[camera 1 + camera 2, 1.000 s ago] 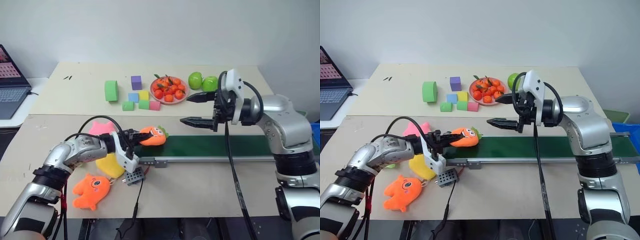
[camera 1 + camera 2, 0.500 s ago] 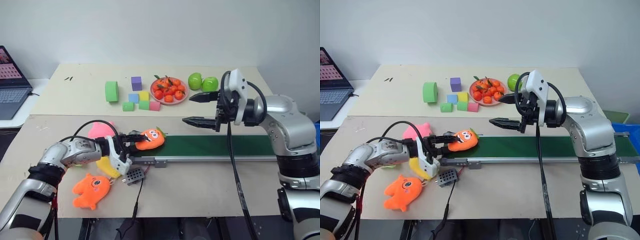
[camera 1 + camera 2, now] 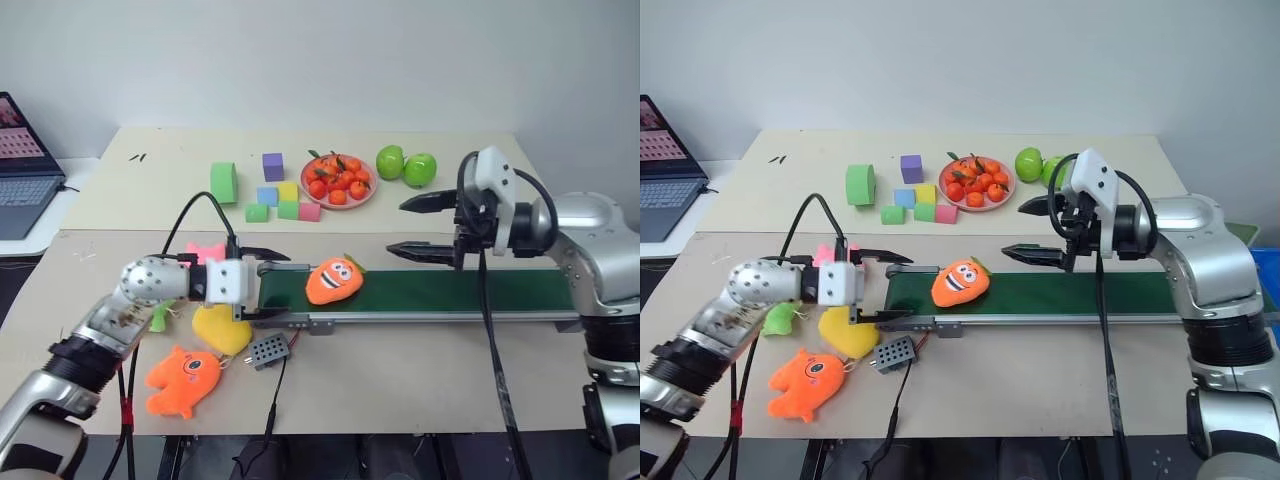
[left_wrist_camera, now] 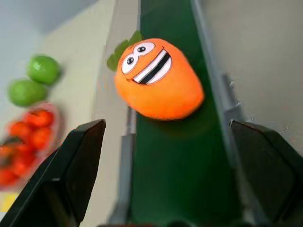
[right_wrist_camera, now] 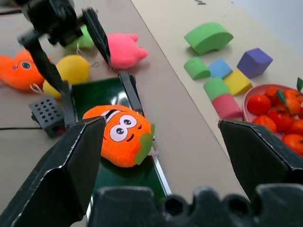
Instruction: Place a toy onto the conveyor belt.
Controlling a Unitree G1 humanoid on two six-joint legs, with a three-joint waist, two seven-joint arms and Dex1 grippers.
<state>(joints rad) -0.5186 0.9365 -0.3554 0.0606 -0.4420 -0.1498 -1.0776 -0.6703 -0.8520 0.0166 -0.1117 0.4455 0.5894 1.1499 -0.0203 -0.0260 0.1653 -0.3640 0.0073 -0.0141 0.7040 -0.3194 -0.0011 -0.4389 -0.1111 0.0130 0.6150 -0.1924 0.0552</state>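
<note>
1. The toy (image 3: 334, 281) lies on the belt (image 3: 450, 293) near its left end, face up, leafy tuft pointing toward the far tabletop (image 3: 150, 190).
2. My left gripper (image 3: 266, 287) sits just left of it, fingers wide and empty; this arm is nearer.
3. My right gripper (image 3: 412, 226) hovers above the belt, fingers wide, well apart.
4. I judge the belt beyond the toy offers open room.
</note>
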